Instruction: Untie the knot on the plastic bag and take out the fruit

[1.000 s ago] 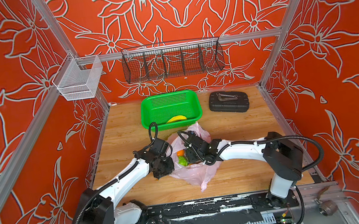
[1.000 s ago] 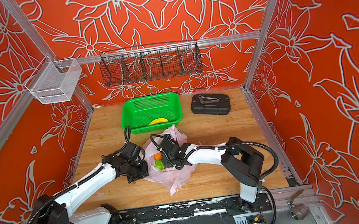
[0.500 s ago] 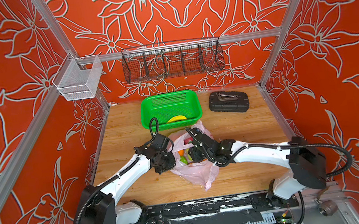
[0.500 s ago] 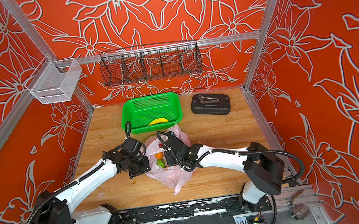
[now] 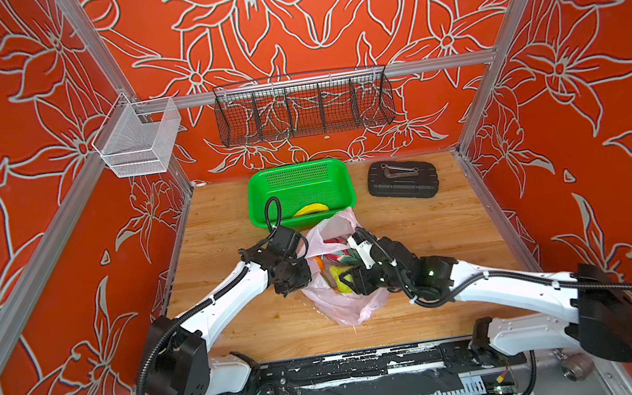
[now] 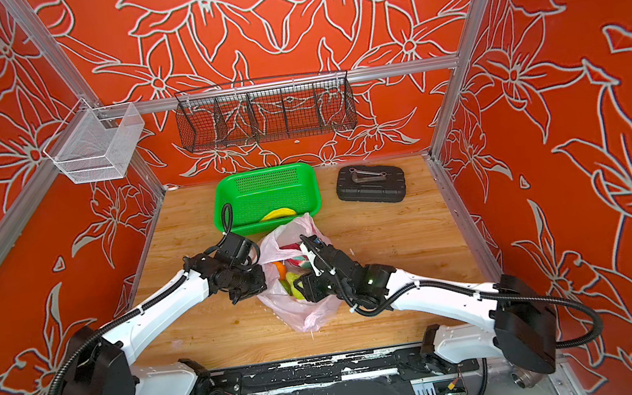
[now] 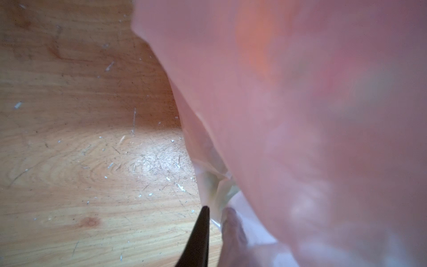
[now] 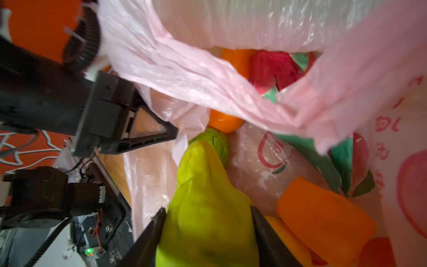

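The plastic bag (image 5: 346, 307) lies open on the desk (image 5: 436, 232), the right pincer (image 8: 208, 209) clamped on a yellow-green fruit (image 8: 203, 182) inside. The left pincer (image 7: 217, 210) stands barely parted at the rim, grip unclear; next, a clean lift-out.

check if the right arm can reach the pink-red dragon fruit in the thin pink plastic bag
Probably not yet: the right gripper is shut on a yellow-green pear-shaped fruit, and the pink plastic bag partly covers the dragon fruit.

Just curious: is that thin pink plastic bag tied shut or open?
Open. The thin pink plastic bag gapes at its mouth; orange, green and red toy fruit lie exposed inside.
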Controlling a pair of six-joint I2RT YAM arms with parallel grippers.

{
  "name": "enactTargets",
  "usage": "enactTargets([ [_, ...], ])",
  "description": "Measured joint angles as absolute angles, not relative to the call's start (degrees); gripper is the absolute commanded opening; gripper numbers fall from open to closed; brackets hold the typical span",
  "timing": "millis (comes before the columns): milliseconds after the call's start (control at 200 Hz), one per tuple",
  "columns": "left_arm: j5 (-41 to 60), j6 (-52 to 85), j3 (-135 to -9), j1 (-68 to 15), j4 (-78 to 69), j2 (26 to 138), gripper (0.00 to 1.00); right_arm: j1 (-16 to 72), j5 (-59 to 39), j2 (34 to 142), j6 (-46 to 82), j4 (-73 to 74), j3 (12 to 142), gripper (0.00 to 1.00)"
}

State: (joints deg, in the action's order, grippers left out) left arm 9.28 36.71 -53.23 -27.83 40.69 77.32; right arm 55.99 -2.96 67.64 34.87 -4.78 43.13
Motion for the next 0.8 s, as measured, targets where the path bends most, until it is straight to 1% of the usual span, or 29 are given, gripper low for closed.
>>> enactTargets([
  [60, 8.62, 36.42, -54.0, -27.86, 41.06, 77.52, 0.23, 55.96, -3.03, 64.9, 34.89, -4.05, 42.41, 0.43],
  [145, 7.75, 35.9, -55.0, -27.86, 41.21, 77.69, 0.34, 55.79, -3.03, 61.34, 34.89, -3.46, 41.52, 0.42],
  [265, 7.22, 35.22, -55.79, -27.86, 41.08, 77.78, 0.48, 54.98, -3.01, 57.12, 34.85, -3.4, 40.95, 0.42],
  [410, 7.11, 33.47, -55.94, -27.86, 40.86, 77.08, 0.58, 52.31, -2.85, 53.52, 34.87, -2.74, 41.01, 0.41],
  [575, 7.09, 30.26, -57.01, -27.86, 40.51, 71.77, 0.64, 47.48, -3.07, 53.82, 35.18, -0.4, 42.28, 0.41],
  [801, 6.94, 24.64, -58.72, -27.86, 34.63, 60.1, 0.71, 40.95, -4.95, 58.98, 38.11, 4.38, 47.2, 0.41],
])
